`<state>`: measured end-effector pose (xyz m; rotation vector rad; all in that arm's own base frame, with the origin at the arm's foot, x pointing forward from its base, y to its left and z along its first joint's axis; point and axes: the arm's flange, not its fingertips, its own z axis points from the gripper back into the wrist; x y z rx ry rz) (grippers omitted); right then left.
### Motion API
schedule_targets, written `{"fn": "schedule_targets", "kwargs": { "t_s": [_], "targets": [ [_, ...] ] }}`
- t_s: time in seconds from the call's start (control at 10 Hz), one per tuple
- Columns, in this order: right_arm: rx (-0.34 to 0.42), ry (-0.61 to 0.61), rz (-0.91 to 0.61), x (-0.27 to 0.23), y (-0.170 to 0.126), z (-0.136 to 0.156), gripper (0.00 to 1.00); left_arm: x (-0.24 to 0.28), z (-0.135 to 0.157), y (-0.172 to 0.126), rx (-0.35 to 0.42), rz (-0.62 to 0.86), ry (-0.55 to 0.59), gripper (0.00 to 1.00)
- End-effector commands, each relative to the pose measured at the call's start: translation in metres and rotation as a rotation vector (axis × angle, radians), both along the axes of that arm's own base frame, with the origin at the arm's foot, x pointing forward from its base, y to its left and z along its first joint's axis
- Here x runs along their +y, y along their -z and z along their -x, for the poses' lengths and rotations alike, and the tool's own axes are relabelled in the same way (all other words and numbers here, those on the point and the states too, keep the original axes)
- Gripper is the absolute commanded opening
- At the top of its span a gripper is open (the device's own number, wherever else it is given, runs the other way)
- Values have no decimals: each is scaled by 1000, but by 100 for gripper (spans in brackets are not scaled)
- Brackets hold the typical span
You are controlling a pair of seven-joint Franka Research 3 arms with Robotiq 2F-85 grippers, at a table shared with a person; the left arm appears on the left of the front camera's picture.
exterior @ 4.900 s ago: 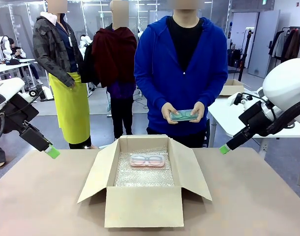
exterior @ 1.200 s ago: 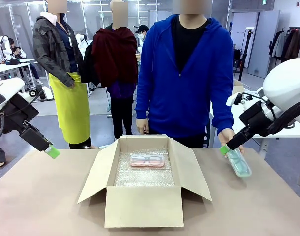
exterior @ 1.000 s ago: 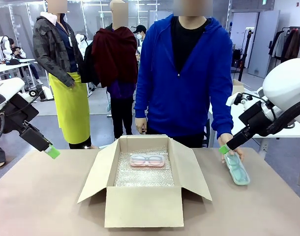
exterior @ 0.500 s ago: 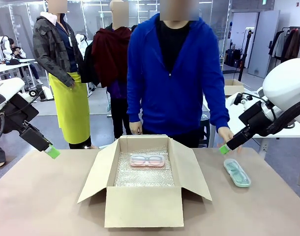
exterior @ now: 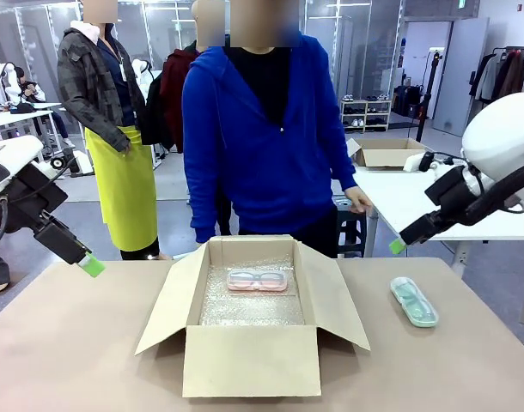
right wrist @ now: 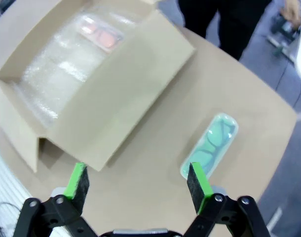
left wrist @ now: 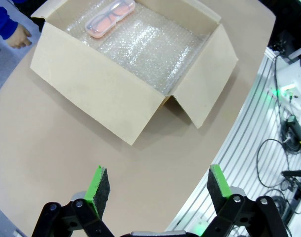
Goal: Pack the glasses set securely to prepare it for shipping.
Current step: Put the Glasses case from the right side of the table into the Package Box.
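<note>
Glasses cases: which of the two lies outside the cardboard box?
The mint green case, lying on the bare table to the robot's right of the cardboard box. The pale pink case sits inside it, on bubble wrap.

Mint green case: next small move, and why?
Probably lower the open right tool toward the mint green case: it lies flat on the table right of the box, untouched, while the pink case already sits inside on bubble wrap.
</note>
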<state>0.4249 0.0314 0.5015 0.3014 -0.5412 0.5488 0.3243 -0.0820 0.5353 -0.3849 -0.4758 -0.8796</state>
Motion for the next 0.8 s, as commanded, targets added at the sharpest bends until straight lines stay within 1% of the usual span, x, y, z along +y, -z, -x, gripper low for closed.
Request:
{"fn": "schedule_targets", "kwargs": {
  "t_s": [0.0,0.1,0.2,0.3,0.5,0.6,0.7],
  "targets": [
    [131,168,14,4,-17,-25,100,1,-1,1,-14,22,18,100],
    [163,239,32,1,-19,-37,100,1,-1,1,-14,22,18,100],
    [215,321,63,-1,-17,-50,100,1,-1,1,-14,22,18,100],
    [272,352,84,-2,-12,-69,100,1,-1,1,-14,22,18,100],
    [322,375,136,-2,2,-101,100,1,-1,1,-14,22,18,100],
    [352,412,193,-2,15,-113,100,1,-1,1,-14,22,18,100],
    [399,426,205,0,35,-124,100,1,-1,1,-14,22,18,100]
  ]
}}
